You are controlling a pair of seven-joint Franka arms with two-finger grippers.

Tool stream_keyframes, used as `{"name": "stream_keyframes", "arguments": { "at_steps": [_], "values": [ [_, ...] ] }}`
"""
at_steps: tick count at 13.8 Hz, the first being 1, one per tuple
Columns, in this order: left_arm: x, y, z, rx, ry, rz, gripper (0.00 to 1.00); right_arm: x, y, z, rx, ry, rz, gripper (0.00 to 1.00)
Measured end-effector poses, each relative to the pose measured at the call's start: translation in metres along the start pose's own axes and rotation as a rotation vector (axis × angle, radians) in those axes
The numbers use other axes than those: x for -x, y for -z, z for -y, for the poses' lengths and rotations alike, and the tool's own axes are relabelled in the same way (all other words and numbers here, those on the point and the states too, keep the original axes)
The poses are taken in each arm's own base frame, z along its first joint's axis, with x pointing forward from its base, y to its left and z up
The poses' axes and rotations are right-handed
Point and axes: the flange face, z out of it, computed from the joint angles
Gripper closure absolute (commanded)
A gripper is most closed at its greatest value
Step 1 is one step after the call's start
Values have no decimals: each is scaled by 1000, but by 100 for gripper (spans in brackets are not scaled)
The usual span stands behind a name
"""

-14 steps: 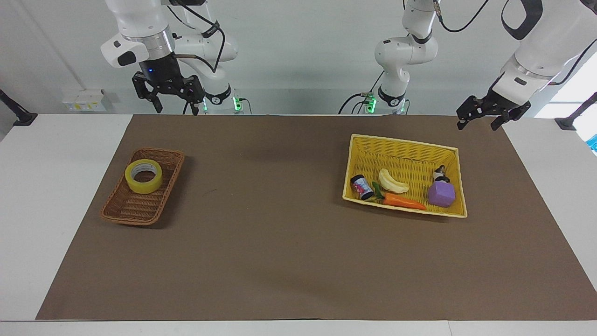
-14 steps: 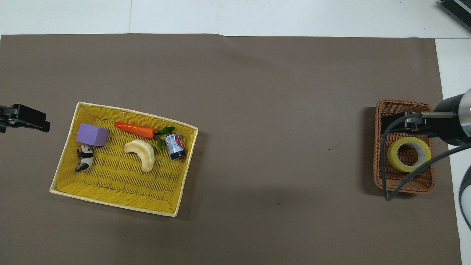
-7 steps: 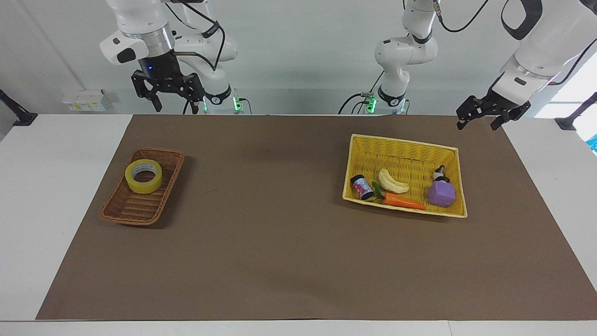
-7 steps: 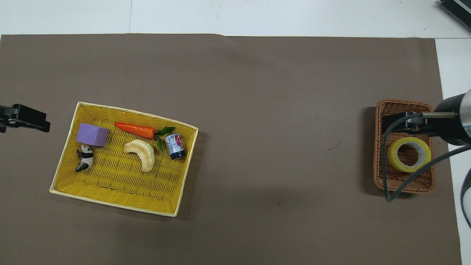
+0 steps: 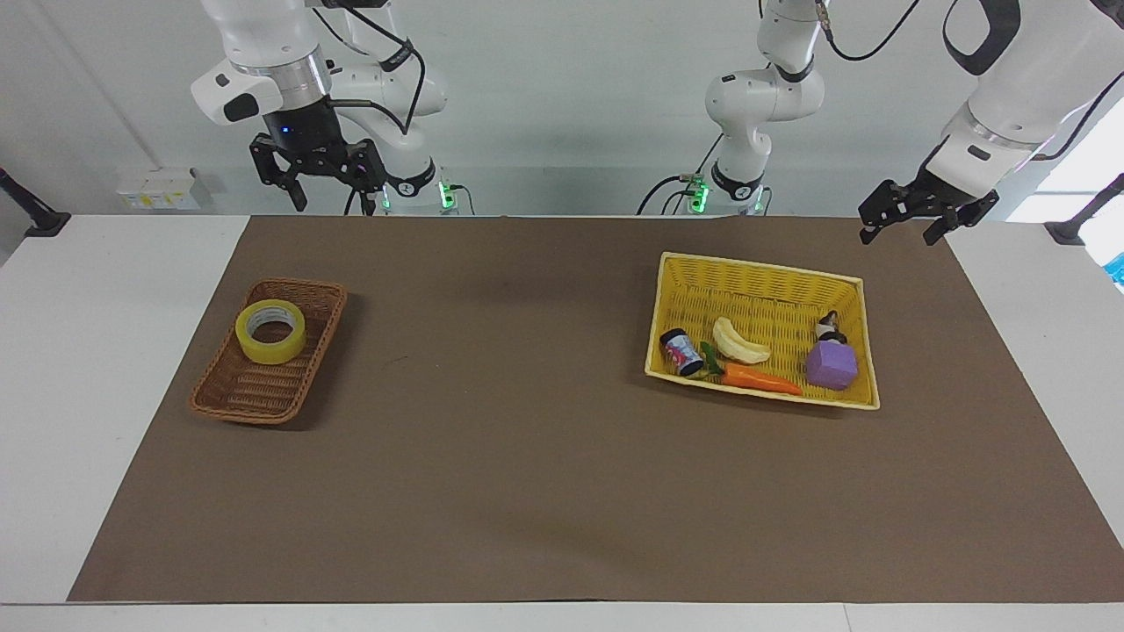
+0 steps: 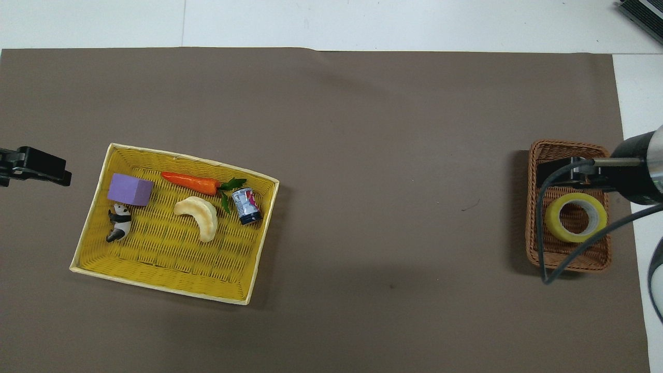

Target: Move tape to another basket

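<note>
**Yellow tape lies under the right arm's reach**

Facing view: the tape [image 5: 270,331] lies flat, core upward, in the brown wicker basket [image 5: 270,351], in the part of it nearer the robots, at the right arm's end of the table. The right gripper [image 5: 318,180] hangs high over the mat by the wicker basket, fingers spread, holding nothing. The left gripper [image 5: 913,219] waits, also open and empty, over the mat's edge beside the yellow basket [image 5: 762,329], well apart from the tape.

Overhead view: the right gripper [image 6: 570,173] covers the wicker basket [image 6: 568,204] just above the tape [image 6: 575,217]. The yellow basket [image 6: 176,223] holds a carrot [image 6: 189,181], banana [image 6: 199,217], can [image 6: 246,205], purple block [image 6: 129,189] and panda figure [image 6: 119,221]. Judgement: the right arm is nearer; a straight descent suits.
</note>
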Motion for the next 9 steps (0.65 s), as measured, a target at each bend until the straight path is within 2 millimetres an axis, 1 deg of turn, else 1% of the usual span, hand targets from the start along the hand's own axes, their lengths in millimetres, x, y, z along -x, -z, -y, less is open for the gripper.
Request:
{"name": "stream_keyframes", "arguments": {
  "at_steps": [5,9],
  "values": [
    [0,0,0,0,0,0,0,14,1,19,1,5,2,0],
    [0,0,0,0,0,0,0,15,0,16,3,0,4,0]
  ]
}}
